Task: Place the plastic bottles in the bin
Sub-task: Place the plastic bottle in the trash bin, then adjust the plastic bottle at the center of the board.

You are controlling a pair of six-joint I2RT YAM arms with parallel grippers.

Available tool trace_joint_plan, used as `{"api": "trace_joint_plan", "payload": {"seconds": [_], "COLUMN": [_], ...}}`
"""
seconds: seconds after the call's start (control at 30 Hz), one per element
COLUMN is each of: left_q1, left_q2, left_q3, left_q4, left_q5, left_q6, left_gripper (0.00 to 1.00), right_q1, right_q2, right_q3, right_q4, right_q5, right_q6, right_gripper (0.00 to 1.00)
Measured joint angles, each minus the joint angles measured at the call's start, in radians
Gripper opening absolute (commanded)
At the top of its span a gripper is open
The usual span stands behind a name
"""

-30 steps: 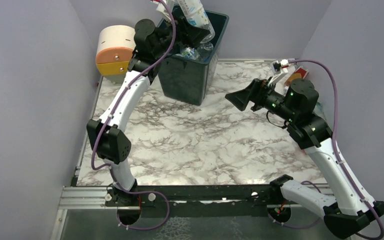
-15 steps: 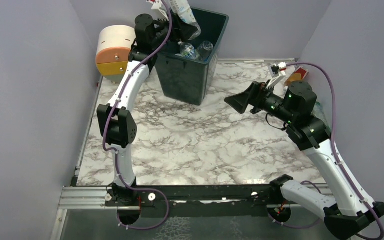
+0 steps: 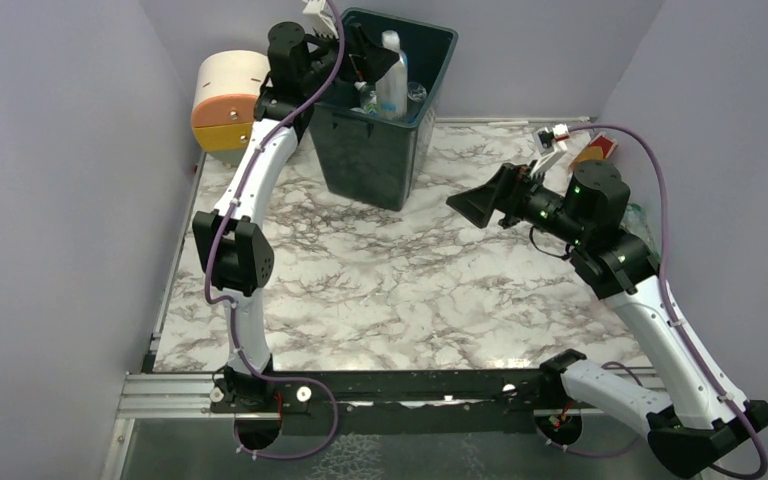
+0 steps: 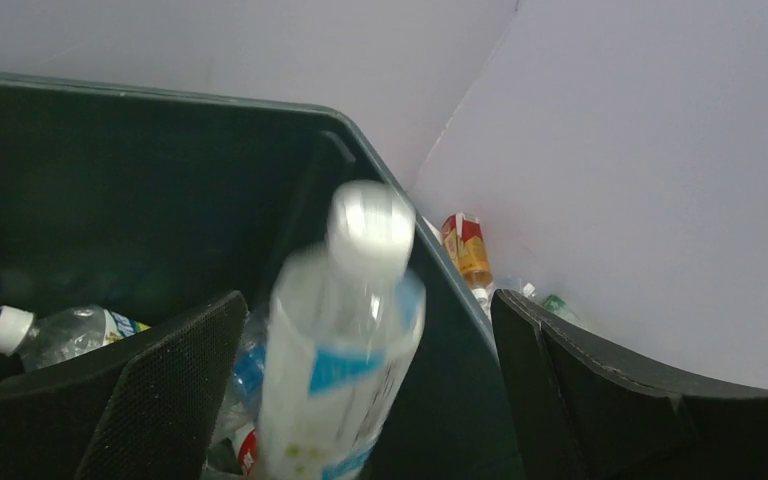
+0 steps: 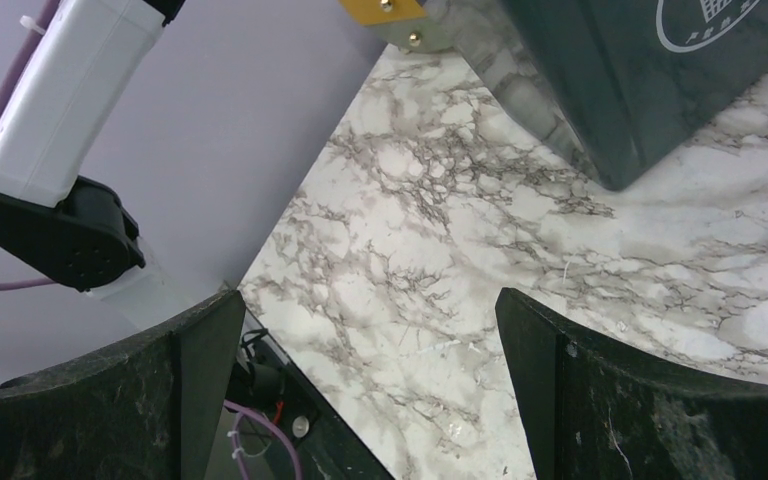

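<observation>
My left end effector (image 4: 367, 300) gapes over the bin (image 3: 370, 160) at 12 o'clock — a blurred clear bottle (image 4: 335, 370) sits loose between its fingers (image 4: 175, 390). My right end effector (image 5: 370, 330) is released too.

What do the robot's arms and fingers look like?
Both the left arm and right arm have white links with black joints and a purple cable along each. The fingers are broad, black, with finely textured pads. Small green lights glow on the right wrist.

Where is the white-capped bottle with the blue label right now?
In the top view the white-capped bottle is upright inside the bin, at the back middle of the table, between the open fingers of the left gripper and above other bottles.
</observation>
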Motion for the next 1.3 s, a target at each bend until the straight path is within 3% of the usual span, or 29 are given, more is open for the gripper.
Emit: {"api": "trace_joint_plan", "payload": {"seconds": [0.33, 0.57, 0.63, 0.73, 0.87, 1.07, 1.3], "left_q1": [0.014, 0.019, 0.019, 0.019, 0.018, 0.004, 0.004], "left_q2": [-0.010, -0.135, -0.205, -0.335, -0.589, -0.755, -0.737], "left_q3": [0.043, -0.087, -0.122, -0.198, -0.428, -0.756, -0.941], "left_q4": [-0.079, -0.106, -0.121, -0.144, -0.093, 0.042, 0.060], "left_q5": [-0.005, -0.003, 0.001, 0.016, 0.054, 0.101, 0.146], "left_q6": [0.041, 0.038, 0.037, 0.032, -0.006, -0.097, -0.161], "left_gripper": [0.99, 0.99, 0.99, 0.99, 0.99, 0.99, 0.99], "right_q1": [0.000, -0.013, -0.071, -0.267, -0.508, -0.636, -0.665], "right_q2": [0.012, 0.148, 0.205, 0.275, 0.365, 0.457, 0.460], "right_q3": [0.004, 0.028, 0.028, 0.014, -0.003, -0.009, -0.021], "right_q4": [-0.045, -0.161, -0.187, -0.202, -0.231, -0.308, -0.393], "right_q5": [0.054, 0.439, 0.504, 0.510, 0.496, 0.479, 0.687], "right_q6": [-0.029, -0.081, -0.098, -0.124, -0.124, -0.044, 0.039], "right_gripper": [0.99, 0.99, 0.99, 0.99, 0.99, 0.99, 0.99]}}
